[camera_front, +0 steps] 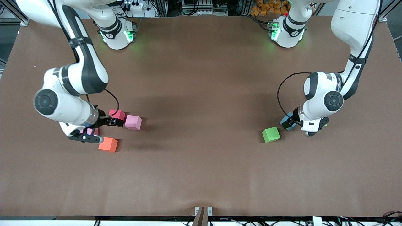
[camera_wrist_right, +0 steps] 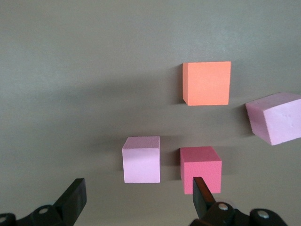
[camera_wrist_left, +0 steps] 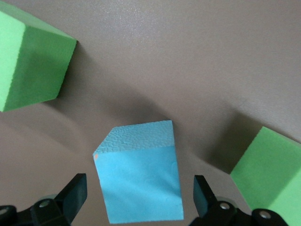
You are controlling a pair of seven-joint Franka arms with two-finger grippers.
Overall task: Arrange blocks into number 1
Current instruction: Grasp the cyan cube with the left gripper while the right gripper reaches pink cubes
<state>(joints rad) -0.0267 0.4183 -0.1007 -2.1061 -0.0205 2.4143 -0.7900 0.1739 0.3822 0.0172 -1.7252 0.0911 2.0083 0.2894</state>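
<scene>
- Orange block [camera_front: 108, 144] lies nearest the front camera, at the right arm's end of the table, just beside the right gripper [camera_wrist_right: 136, 197].
- Green block [camera_front: 271, 134] comes next, toward the left arm's end; the left wrist view shows two green blocks [camera_wrist_left: 33, 63] [camera_wrist_left: 270, 172], one on each side of the light blue block [camera_wrist_left: 139, 174] and apart from it.
- Light blue block sits on the table directly between the spread fingers [camera_wrist_left: 75, 193] of the left gripper [camera_wrist_left: 139, 200], which is released and holds nothing. By my reading this is the relation the next move turns on: the left gripper need only lower and close. The cube has no long axis, but it sits slightly skewed to the fingers, so it may twist as they shut.
- Right gripper is likewise unclenched and empty, high over a pale pink block [camera_wrist_right: 141, 158] and a red block [camera_wrist_right: 201, 168] that lie side by side, not quite touching. The pale pink one lies inside the gap, while the red one is in line with one finger [camera_wrist_right: 202, 193], which could land on it.
- Pink block [camera_front: 133, 122] and the red block sit farthest from the camera in that cluster.
- No figure 1 is formed yet.
</scene>
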